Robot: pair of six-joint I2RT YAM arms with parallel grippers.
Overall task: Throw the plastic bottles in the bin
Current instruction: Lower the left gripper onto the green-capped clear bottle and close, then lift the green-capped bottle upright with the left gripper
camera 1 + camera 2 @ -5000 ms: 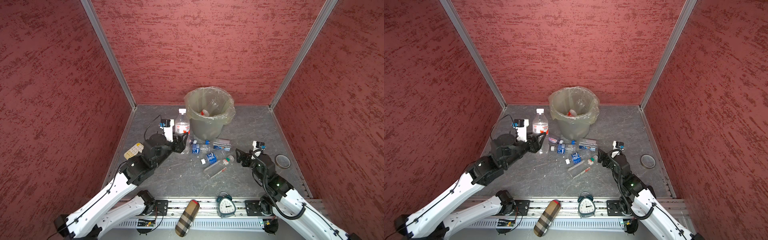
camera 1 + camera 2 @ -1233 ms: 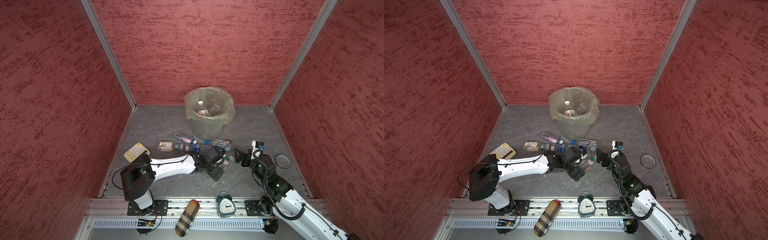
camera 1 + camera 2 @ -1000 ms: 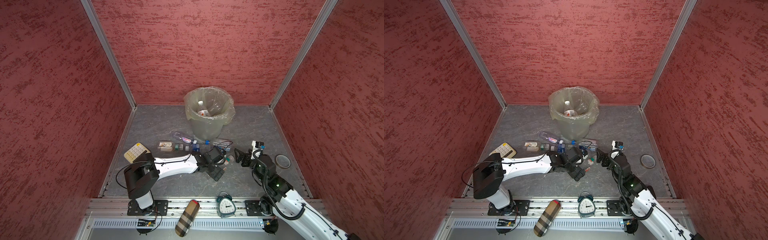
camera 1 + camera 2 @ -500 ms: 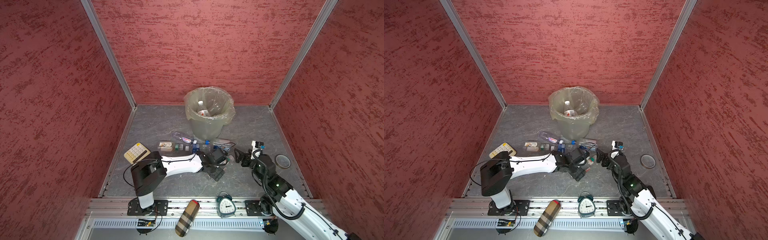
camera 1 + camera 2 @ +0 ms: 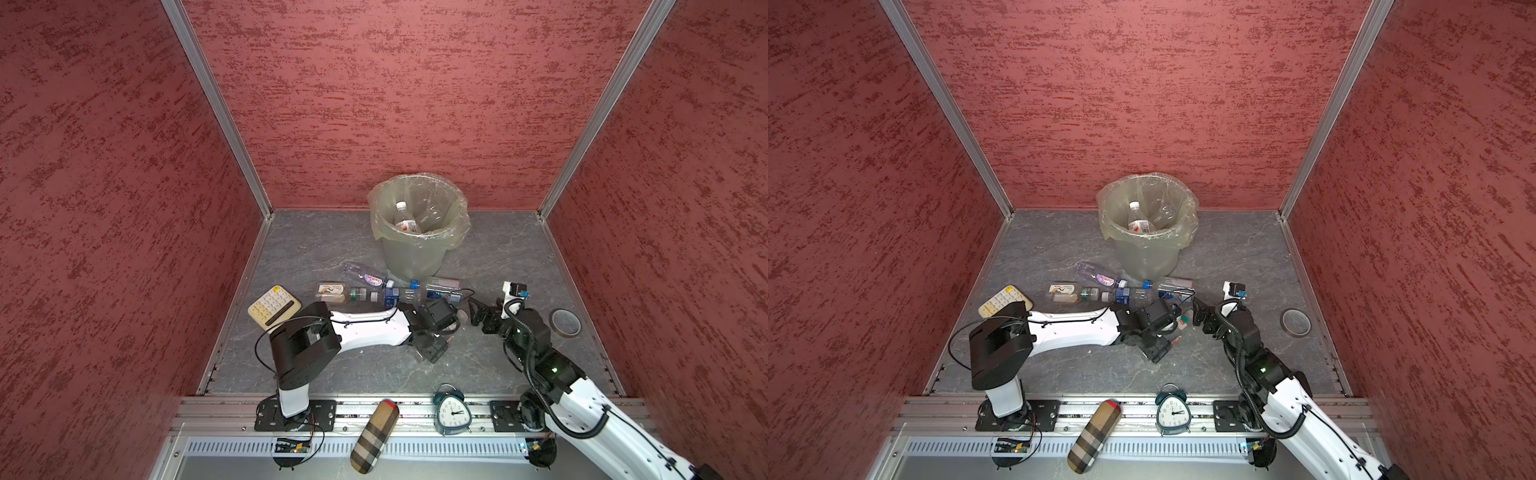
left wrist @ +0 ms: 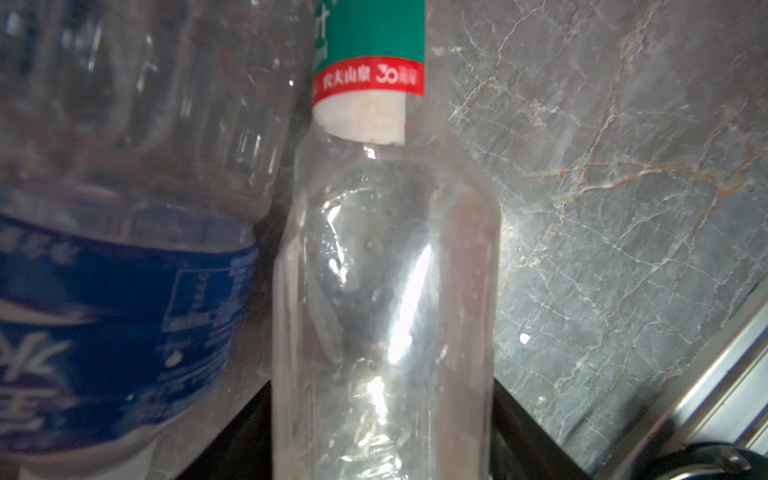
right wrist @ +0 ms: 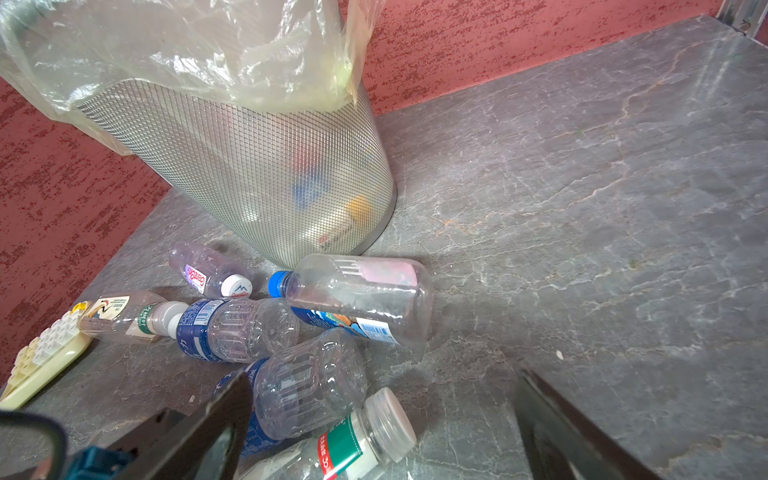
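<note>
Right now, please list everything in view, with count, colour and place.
bin: one, grey-green, yellowish bag, near the back wall
bottles on floor: six visible, clear, before the bin
bottles in bin: at least two, clear
calculator: one, cream, left of the bottles
case: one, plaid, front rail
clock: one, dark teal, front rail
tape roll: one, greyish, far right
left tool: one, black, astride the green-label bottle
right tool: one, black, open, beside the bottles
</note>
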